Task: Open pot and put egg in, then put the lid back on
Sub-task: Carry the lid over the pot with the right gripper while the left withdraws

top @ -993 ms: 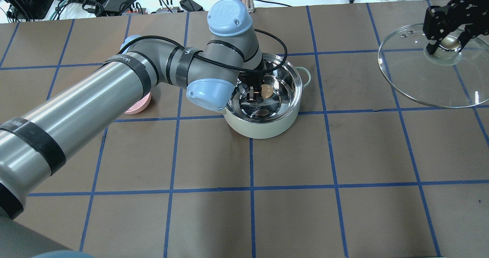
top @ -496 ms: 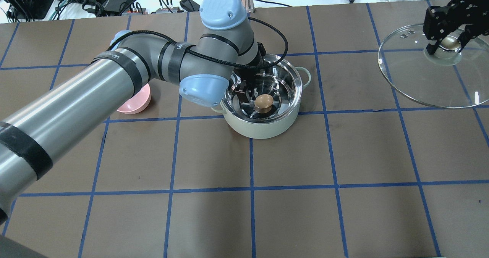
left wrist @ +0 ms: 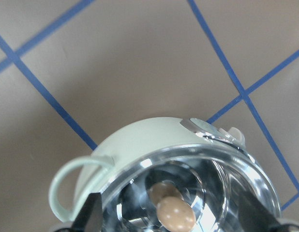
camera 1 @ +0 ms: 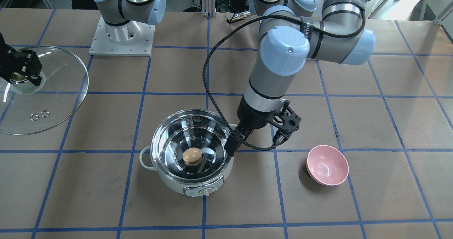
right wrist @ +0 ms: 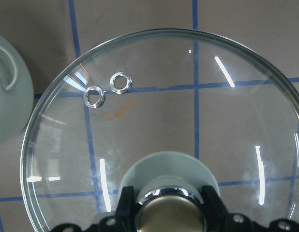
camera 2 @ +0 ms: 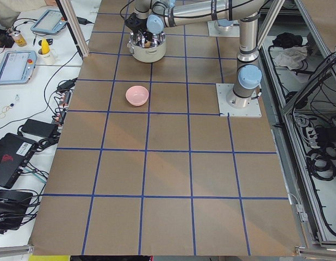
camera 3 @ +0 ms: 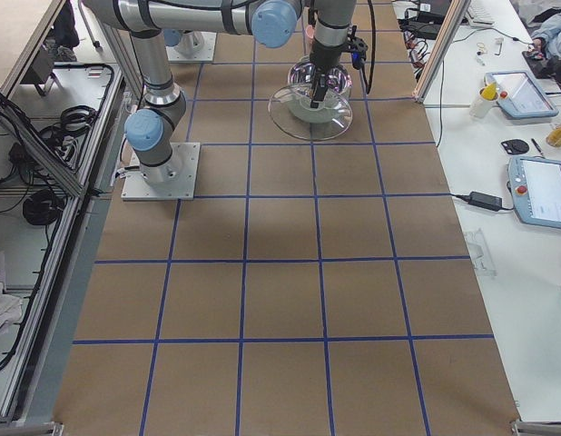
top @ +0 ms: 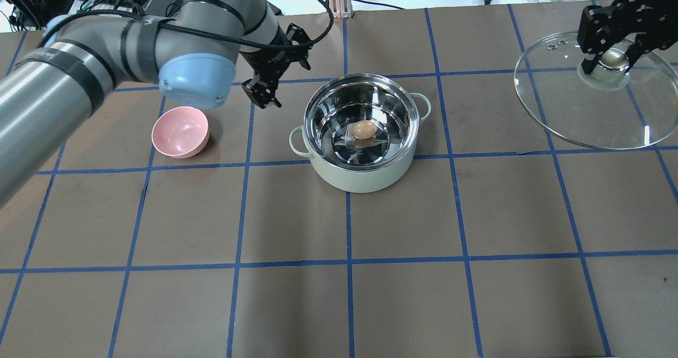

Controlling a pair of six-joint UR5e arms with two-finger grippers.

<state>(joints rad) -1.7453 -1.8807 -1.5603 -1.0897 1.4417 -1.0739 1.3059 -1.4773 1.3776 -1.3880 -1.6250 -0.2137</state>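
Withdrawing left gripper (top: pixel 262 96): up and out of the pot (top: pixel 360 180), now over bare worktop (top: pixel 402 294) between it and the pink bowl (top: pixel 180 133), toward the far edge; a second ago down inside the steel interior. Jaws apart, nothing held.
Egg (top: pixel 363 130): let go; lying alone on the middle of the pot floor, clear of any finger.
Pot: uncovered, mid-worktop and nearer the far edge than the robot's edge; same spot as before.
Right gripper (top: pixel 609 64): closed on the knob (right wrist: pixel 169 212) of the lid (top: pixel 577 117), clamped from both sides in its wrist view.
Lid: by the far right corner, well apart from the pot; edged slightly pot-ward in the last half second.
Meaning for the task: opening and egg steps judged done; left to do, by the look of it, carrying the lid over the rim and seating it.
Hard to make out: lid's clearance from the worktop, lifted or resting; left fingertips cut off at the bottom of the left wrist view; steel reflections doubling the egg; everything tiny in both side views.
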